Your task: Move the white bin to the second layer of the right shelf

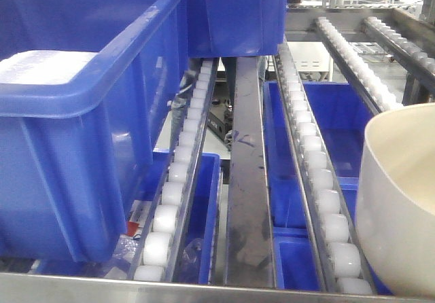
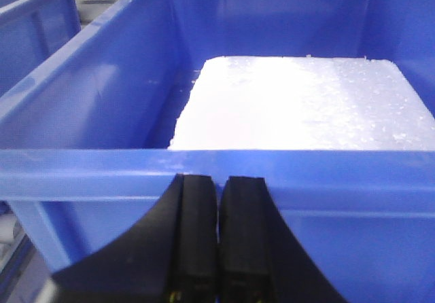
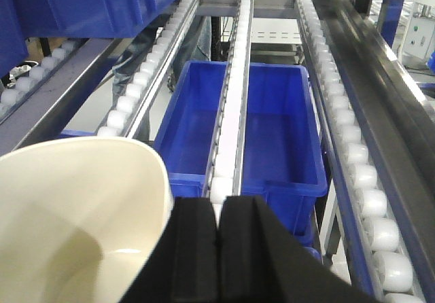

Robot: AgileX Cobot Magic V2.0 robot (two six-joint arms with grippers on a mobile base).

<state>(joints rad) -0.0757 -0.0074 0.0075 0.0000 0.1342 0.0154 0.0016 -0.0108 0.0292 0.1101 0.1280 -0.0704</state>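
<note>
Sitting at the right front edge of the roller lanes [image 1: 319, 181], the white bin [image 1: 401, 201] overlaps the steel front rail [image 1: 204, 291], its rim just beside the right tool [image 3: 219, 248], whose black fingers [image 3: 194, 248] are clenched together on nothing. The left tool [image 2: 219, 242] is likewise clenched and empty, right at the rim of a blue crate [image 2: 102, 92] holding a white foam block [image 2: 306, 102].

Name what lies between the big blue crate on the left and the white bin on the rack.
In the front view, two roller lanes and a dark metal strip separate the crate from the white bin.
</note>
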